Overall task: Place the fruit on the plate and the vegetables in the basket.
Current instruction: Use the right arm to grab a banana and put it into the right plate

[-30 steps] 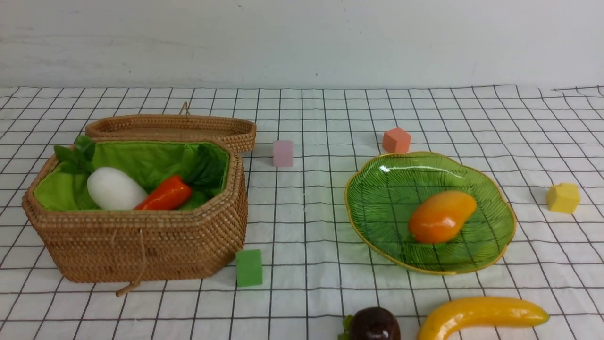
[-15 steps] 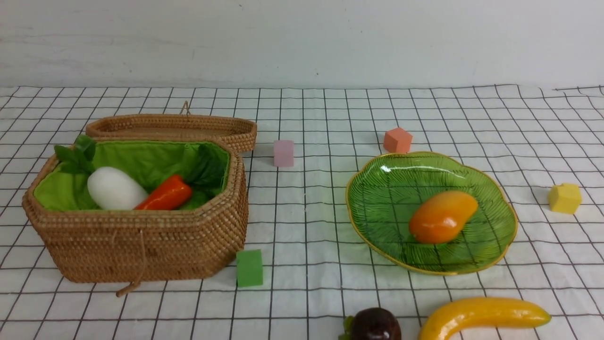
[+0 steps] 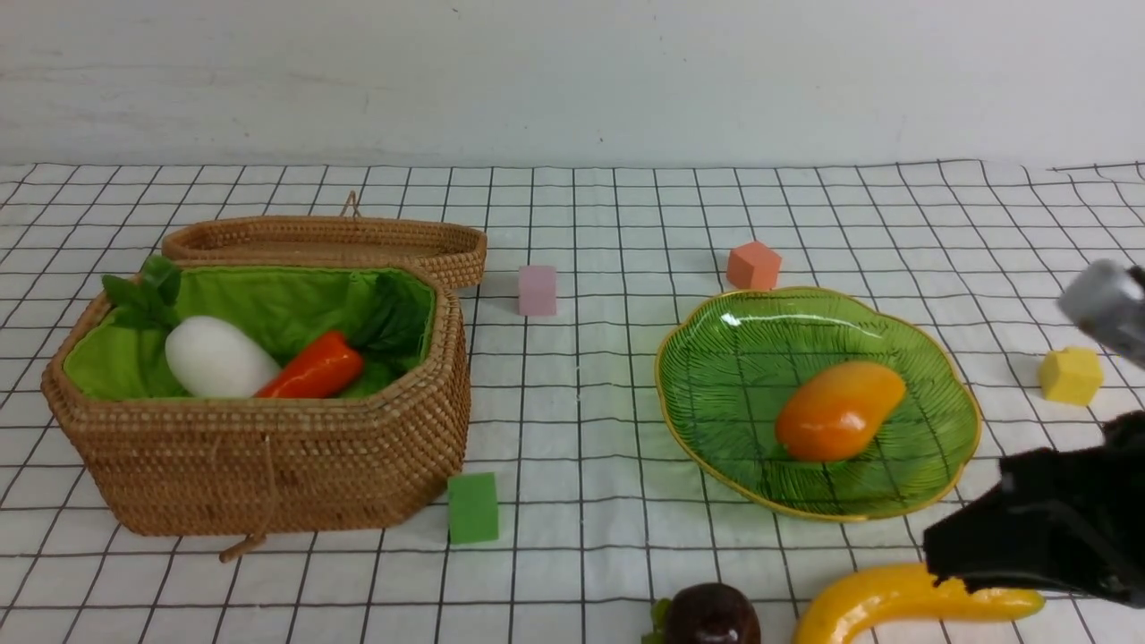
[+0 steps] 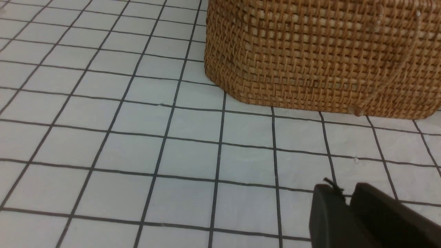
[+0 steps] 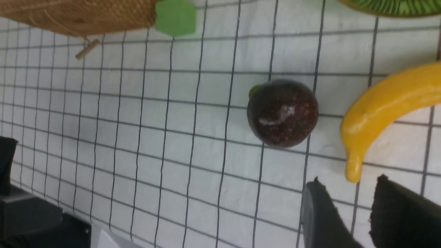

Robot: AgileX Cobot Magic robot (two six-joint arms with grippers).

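The woven basket (image 3: 268, 447) stands open at the left, holding a white radish (image 3: 219, 358) and a red-orange pepper (image 3: 315, 367). An orange-yellow mango (image 3: 839, 410) lies on the green plate (image 3: 742, 376) at the right. The banana (image 3: 877, 599) and a dark round fruit (image 3: 709, 615) lie on the cloth near the front edge. My right gripper (image 3: 939, 550) hovers over the banana's right end; in the right wrist view it (image 5: 348, 186) is open and empty, just short of the banana (image 5: 389, 103) tip, beside the dark fruit (image 5: 282, 113). My left gripper (image 4: 344, 193) is slightly open, empty, low before the basket (image 4: 310, 51) wall.
The basket's lid (image 3: 331, 241) lies flipped back behind it. Small cubes are scattered on the checked cloth: green (image 3: 471, 507) by the basket's front corner, pink (image 3: 537, 290) in the middle, orange (image 3: 753, 266) behind the plate, yellow (image 3: 1070, 376) at the far right.
My right arm has come into the front view from the right and now hangs over the banana's right end. The fruit, vegetables and cubes have not moved.
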